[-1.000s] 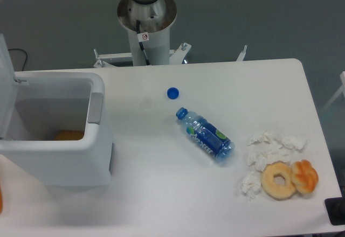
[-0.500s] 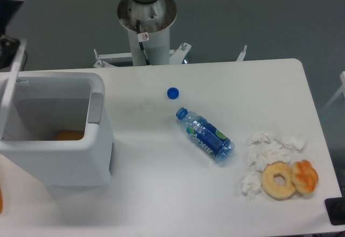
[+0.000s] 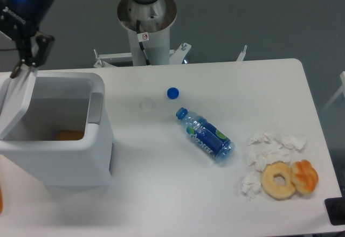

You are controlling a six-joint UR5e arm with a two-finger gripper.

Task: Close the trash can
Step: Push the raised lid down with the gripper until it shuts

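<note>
Camera: white boxy trash can (image 3: 59,156) at table's 9 o'clock edge, lid (image 3: 16,105) tilted partway up over its left side, grey latch tab (image 3: 95,107) on right rim, orange item inside. Gripper (image 3: 29,59) at 10 o'clock, pointing down, fingers slightly apart, touching lid's top edge.

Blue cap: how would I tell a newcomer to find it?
Start at the trash can on the table's left, then look right past its grey latch. The cap lies loose just above the bottle's neck, the only small round blue disc.
</note>
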